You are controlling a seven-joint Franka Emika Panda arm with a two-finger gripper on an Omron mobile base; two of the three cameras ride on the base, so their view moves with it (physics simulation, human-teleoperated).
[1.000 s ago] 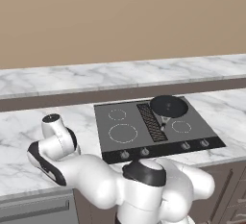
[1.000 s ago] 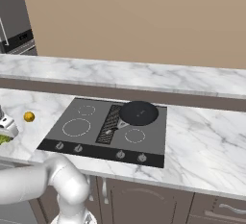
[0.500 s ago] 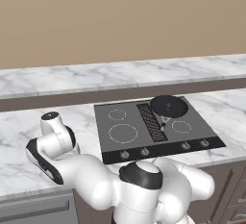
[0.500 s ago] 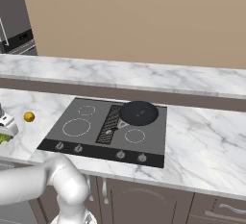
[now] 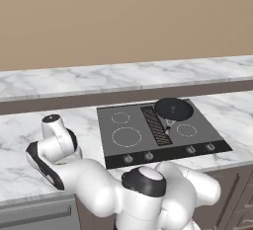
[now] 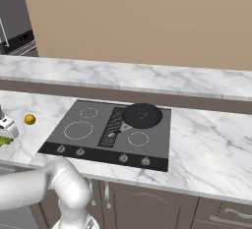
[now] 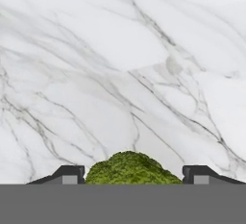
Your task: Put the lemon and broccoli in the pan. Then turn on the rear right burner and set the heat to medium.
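Broccoli (image 7: 129,168), the bumpy green floret, sits on the white marble counter (image 7: 120,74) left of the grey cooktop (image 6: 106,127), between your gripper's (image 7: 133,174) dark fingertips (image 7: 69,174). You've narrowed the jaws since a second ago; contact is visible, so lifting seems timely. The black round pan (image 6: 142,115) waits empty.

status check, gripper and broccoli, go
Gripper straddling broccoli, jaws touching it. Lemon on counter beside. Pan on rear right burner, nothing blocking.
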